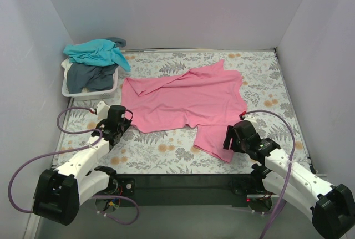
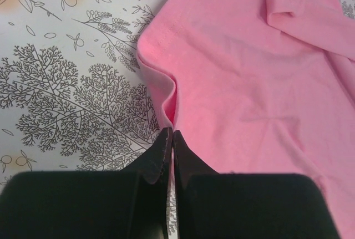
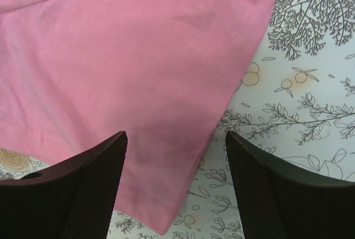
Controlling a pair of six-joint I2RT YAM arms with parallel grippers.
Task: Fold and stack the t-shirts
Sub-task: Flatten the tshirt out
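The pink t-shirt (image 1: 186,99) lies spread and rumpled in the middle of the table. My left gripper (image 1: 125,120) is at its near left edge, shut on a raised fold of the pink hem (image 2: 169,103). My right gripper (image 1: 227,139) is open, hovering over the shirt's near right corner (image 3: 161,217), which lies flat between its fingers (image 3: 94,178). The teal t-shirt (image 1: 97,51) drapes over the white basket (image 1: 91,91) at the back left, with the slate grey-blue t-shirt (image 1: 91,77) inside it.
The table has a leaf-and-orange patterned cloth (image 1: 161,145). White walls close in the back and both sides. The basket stands against the left wall. A dark strip (image 1: 183,181) runs along the near edge between the arm bases.
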